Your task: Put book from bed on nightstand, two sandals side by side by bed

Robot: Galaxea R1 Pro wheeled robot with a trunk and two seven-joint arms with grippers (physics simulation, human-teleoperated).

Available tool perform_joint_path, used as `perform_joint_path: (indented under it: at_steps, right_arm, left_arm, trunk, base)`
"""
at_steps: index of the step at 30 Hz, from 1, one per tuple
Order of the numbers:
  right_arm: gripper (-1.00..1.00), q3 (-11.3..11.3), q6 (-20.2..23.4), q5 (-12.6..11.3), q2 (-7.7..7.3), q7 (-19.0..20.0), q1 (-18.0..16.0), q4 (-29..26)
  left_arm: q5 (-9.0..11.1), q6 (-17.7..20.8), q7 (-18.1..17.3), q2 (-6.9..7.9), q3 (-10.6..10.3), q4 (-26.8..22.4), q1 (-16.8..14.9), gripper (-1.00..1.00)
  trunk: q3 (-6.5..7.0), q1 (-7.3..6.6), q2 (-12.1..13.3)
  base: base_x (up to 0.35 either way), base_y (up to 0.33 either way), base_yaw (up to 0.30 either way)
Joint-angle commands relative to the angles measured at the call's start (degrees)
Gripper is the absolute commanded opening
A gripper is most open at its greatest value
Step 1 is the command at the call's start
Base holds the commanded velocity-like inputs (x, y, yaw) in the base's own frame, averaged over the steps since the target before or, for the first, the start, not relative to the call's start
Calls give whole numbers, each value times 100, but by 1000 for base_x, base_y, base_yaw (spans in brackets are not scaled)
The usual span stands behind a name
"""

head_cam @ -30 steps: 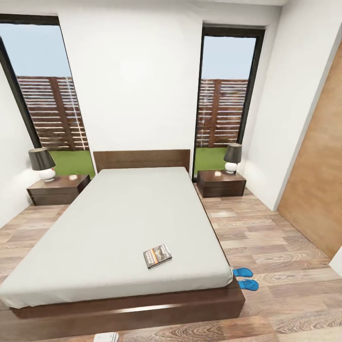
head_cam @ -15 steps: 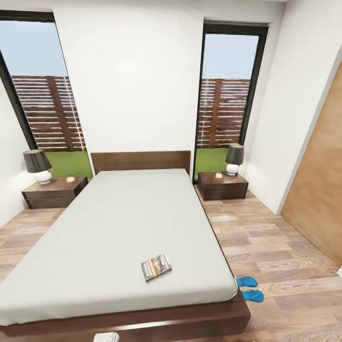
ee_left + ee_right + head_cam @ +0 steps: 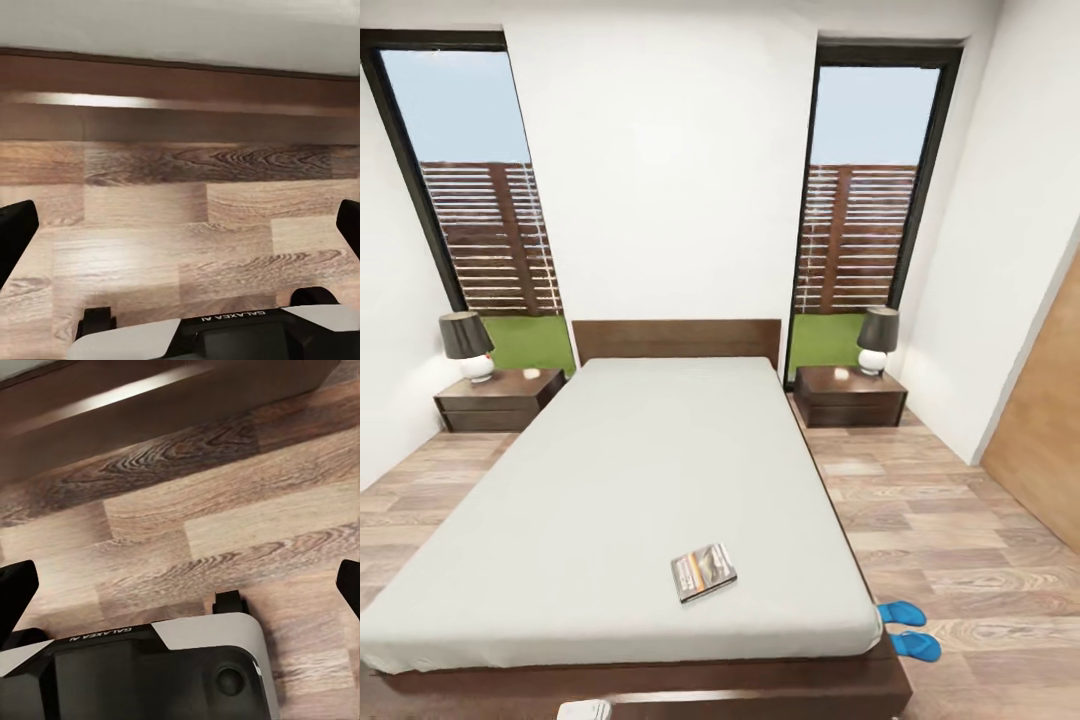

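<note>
The book lies flat on the off-white mattress of the bed, near its foot end and a little right of centre. Two blue sandals sit close together on the wood floor by the bed's near right corner. One nightstand stands left of the headboard, the other nightstand right of it. My left gripper hangs open over the floor facing the bed frame. Above floor planks, my right gripper is open too, the bed frame ahead.
Each nightstand carries a dark-shaded lamp and a small pale object. Tall windows flank the headboard. A wooden panel lines the right wall. Floor planks run along the bed's right side.
The whole head view has shifted as the camera moved; the bed, book and sandals keep their places relative to each other.
</note>
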Motion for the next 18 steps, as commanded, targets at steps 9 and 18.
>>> perform_joint_path:
  at_steps: [9, 18]
  right_arm:
    - [100, -14, 7, -20, -3, 25, -9, 14]
    - [100, -16, 7, -20, -3, 25, -9, 15]
  left_arm:
    - [-59, -22, -13, 1, 49, 7, -6, 100]
    - [-57, -22, -13, 1, 49, 7, -6, 100]
  trunk:
    - [-13, 6, -12]
    - [-13, 6, -12]
  base:
    - [268, -53, 29]
    - [272, -14, 2]
